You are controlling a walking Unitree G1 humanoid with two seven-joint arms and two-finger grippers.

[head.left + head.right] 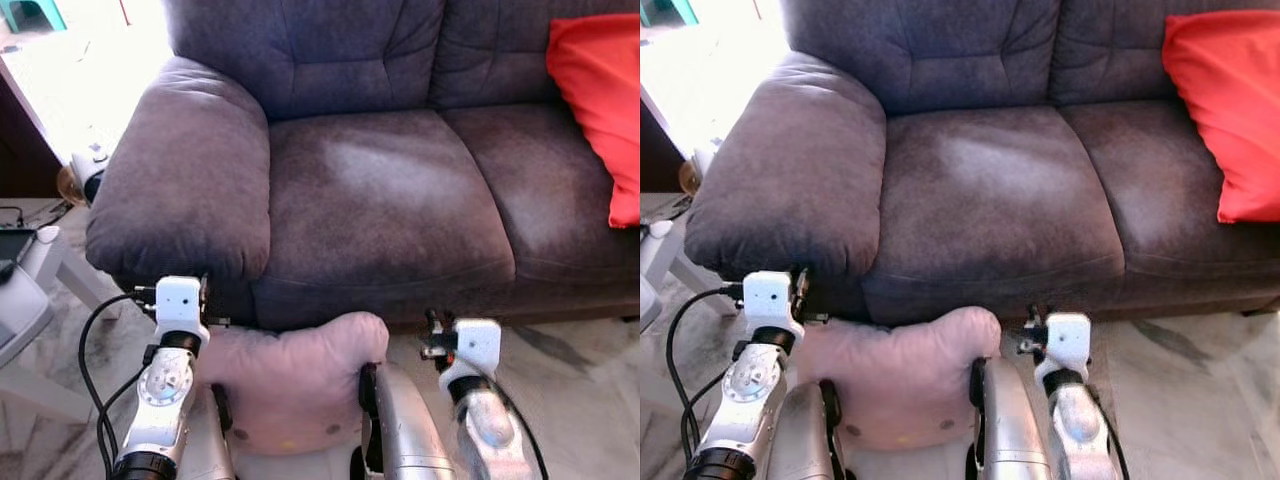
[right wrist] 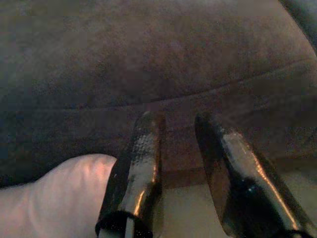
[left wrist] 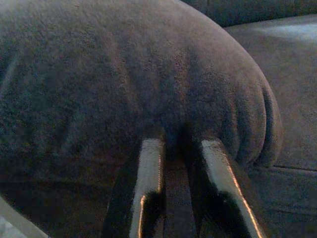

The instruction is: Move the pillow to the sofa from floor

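Marble floor [image 1: 570, 370] fronts the grey sofa [image 1: 390, 200]; pink pillow [image 1: 290, 385] between both arms.

Sofa [image 1: 380, 200] matt fuzzy cloth; pillow [image 1: 290, 385] soft cloth; floor [image 1: 1200, 400] glossy marble-look.

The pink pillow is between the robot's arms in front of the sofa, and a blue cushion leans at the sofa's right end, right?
One thing is wrong: the cushion is red, as the left eye view shows. The pink pillow is between the arms before the sofa.
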